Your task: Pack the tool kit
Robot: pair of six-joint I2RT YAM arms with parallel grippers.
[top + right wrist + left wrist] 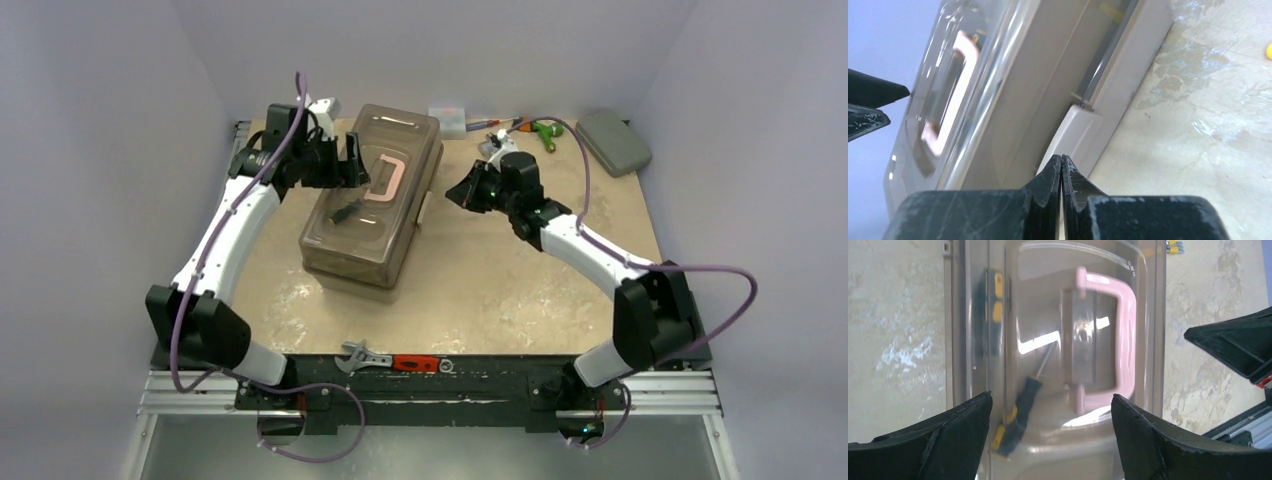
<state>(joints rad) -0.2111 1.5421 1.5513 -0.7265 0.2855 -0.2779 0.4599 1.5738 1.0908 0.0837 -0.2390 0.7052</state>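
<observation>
The tool kit's beige toolbox (372, 205) lies closed on the table, its pink handle (385, 178) flat on the clear lid. My left gripper (350, 165) hovers over the lid's left side, open, with nothing between its fingers. In the left wrist view, the left gripper (1050, 397) frames the handle (1126, 340) and a blue-and-yellow screwdriver (1018, 410) that lies under the lid. My right gripper (455, 192) is shut and empty beside the box's right wall. In the right wrist view, the right gripper (1062, 158) has its tips close to the box's pale latch (1073, 132).
An adjustable wrench with a red handle (392, 361) lies at the table's near edge. A grey-green case (613, 141) sits at the back right, with a green tool (545, 132) and a small clear box (448, 117) along the back.
</observation>
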